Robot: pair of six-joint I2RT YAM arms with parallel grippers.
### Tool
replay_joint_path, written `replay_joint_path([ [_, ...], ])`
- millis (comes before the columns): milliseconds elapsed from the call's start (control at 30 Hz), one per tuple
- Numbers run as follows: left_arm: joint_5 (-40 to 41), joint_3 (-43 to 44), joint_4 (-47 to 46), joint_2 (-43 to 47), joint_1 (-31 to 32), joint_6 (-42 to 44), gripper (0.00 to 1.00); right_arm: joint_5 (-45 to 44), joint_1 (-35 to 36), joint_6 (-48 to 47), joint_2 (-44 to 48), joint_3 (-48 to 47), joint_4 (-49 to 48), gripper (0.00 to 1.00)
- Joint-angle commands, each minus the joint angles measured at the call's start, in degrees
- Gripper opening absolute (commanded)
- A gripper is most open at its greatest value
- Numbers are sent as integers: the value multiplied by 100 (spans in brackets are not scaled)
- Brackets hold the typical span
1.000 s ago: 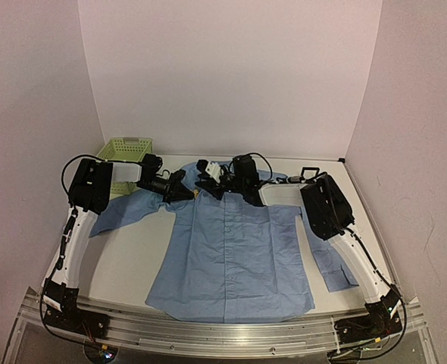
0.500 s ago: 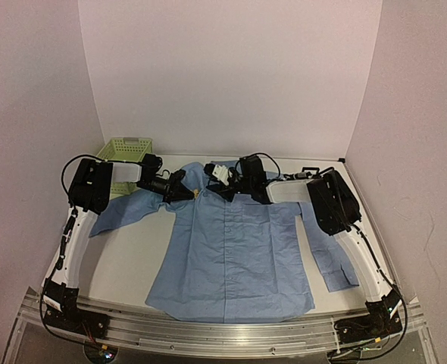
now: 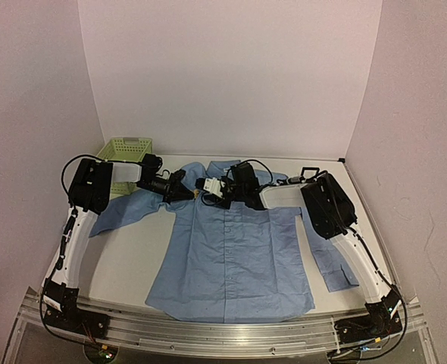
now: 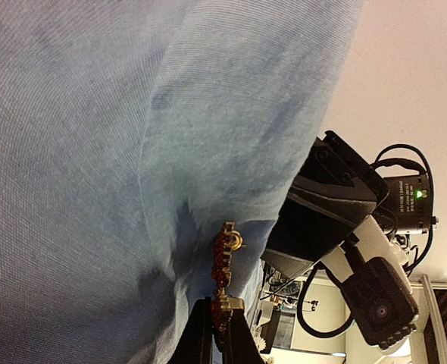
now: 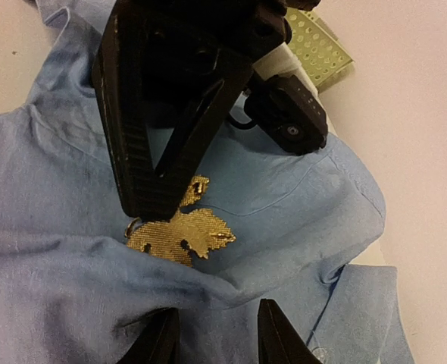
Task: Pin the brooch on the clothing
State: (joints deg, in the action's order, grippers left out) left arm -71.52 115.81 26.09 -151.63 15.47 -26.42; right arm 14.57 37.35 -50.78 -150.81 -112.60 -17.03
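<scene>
While pinching the brooch [image 4: 223,265] tight by 1 end, holds the left end effector [image 4: 216,337] at the shirt [image 3: 231,250], near the collar, brooch touching a raised fold of cloth. Poises the right end effector [image 5: 212,337] just beside that fold, fingers narrowly parted, gripping nothing. Has the shirt spread flat on the desk [image 3: 129,258], basket [image 3: 125,150] at far left, partly behind the left arm.

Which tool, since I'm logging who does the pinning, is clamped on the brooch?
The left tool: it is shut on the brooch at the shirt. The right tool has its fingers apart, with no brooch between them.
</scene>
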Motion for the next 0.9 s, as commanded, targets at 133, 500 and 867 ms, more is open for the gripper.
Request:
replay_joint_path([
  [133,583,-358,699,-589,88,-132,0,-243,35,-586,-34,94,42,37],
  [500,571,-375,698,-596,88,-140,0,106,71,-450,-68,-29,-41,40],
  [867,560,-369,711,-589,93,-126,0,766,70,405,-206,-270,-591,24],
])
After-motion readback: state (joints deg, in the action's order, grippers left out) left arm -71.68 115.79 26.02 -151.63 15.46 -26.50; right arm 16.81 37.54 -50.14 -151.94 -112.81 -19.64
